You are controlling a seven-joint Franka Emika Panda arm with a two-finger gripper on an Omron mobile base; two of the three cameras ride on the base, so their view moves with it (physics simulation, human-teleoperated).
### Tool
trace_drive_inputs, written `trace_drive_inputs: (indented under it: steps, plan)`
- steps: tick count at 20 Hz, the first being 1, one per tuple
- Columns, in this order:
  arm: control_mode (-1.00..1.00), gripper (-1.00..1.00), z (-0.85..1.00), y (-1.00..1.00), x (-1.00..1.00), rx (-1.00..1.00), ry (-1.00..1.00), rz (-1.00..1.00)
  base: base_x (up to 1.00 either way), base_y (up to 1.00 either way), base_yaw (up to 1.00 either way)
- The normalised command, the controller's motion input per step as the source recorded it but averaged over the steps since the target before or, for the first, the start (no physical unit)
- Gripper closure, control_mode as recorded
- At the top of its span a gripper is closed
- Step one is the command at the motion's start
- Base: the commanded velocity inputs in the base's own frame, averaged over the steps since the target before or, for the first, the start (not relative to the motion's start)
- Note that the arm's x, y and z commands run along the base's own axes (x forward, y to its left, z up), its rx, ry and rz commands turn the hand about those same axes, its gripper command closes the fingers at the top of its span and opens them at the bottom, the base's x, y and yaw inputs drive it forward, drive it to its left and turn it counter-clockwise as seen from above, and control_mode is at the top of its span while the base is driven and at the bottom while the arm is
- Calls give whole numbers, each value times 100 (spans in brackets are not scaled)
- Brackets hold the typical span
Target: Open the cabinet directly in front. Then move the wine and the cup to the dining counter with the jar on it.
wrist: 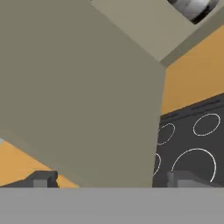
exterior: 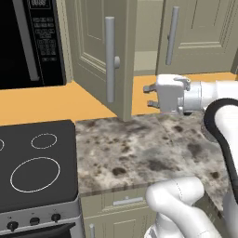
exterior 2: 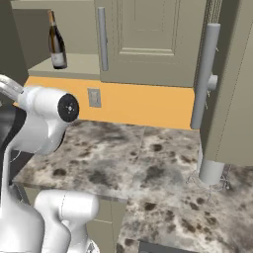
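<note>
Cabinet [exterior: 100, 56]: two doors, left one swung open; one wine bottle [exterior 2: 56, 42] inside, its pale label seemingly unreadable. Gripper [exterior: 149, 96] spread wide, holding nothing.

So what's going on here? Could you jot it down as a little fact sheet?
cabinet: left door swung open, right door shut
wine: upright on the cabinet shelf
gripper: open, empty, beside the open door's edge
worktop: mottled stone
stove: left of the worktop
cup: cannot tell where
</note>
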Motion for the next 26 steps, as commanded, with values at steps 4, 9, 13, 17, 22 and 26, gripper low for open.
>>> trace_drive_inputs:
  steps: [4, 9, 13, 17, 22, 26]
  plan:
    - [-100, -100, -35, 100, 73, 0, 0, 36, 0, 0, 0]
    - [-100, -100, -14, 100, 68, 0, 0, 28, 0, 0, 0]
    - [-100, -100, 0, 100, 48, -2, 0, 10, 0, 0, 0]
    - [-100, -100, 0, 34, 0, -2, 1, 0, 0, 0, 0]
    - [-100, -100, 0, -78, -7, 0, -8, -1, 0, 0, 0]
    - [-100, -100, 5, -100, -13, 0, 0, -17, 0, 0, 0]
